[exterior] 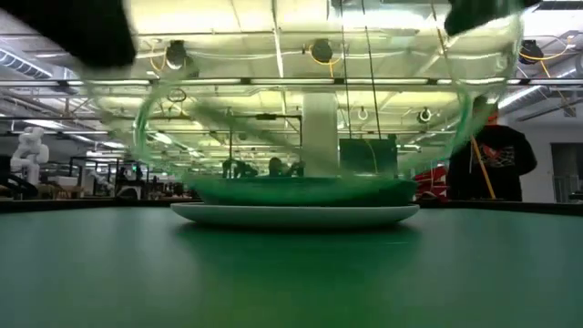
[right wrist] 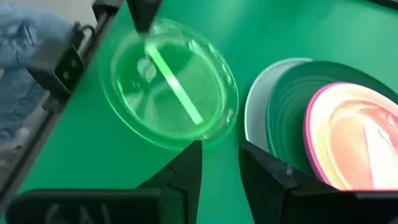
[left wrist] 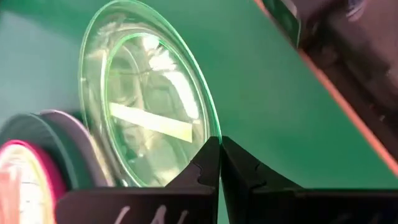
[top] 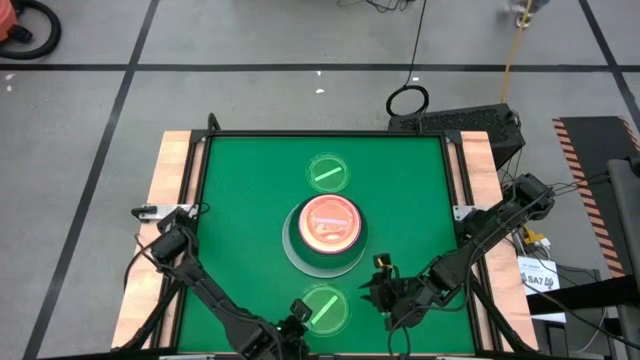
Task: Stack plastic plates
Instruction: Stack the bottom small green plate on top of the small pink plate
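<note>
Counter: green top with wooden side strips, seen from above.
Stack: at the counter's middle; a pale plate at the bottom, a dark green plate on it, and a bright pink plate with an orange-tinted centre on top.
Pale plate: lowest of the stack, flat on the counter in the low view.
Dark green plate: inside the pale plate's rim.
Pink plate: on the dark green one, its rim bright.
Far green plate: translucent, flat on the counter between the stack and the far edge, apart from the stack.
Near green plate: translucent, between the stack and the near edge; in the low view its clear bowl fills most of the frame, with no contact with the counter visible, so it looks lifted.
Left gripper: at the near edge, at the near green plate's rim; jaws together, clamped on that rim, as the left wrist view shows.
Right gripper: near the near edge, just right of the near green plate, not touching it; jaws apart with nothing between them.
Room: a person in a dark top stands beyond the counter.
</note>
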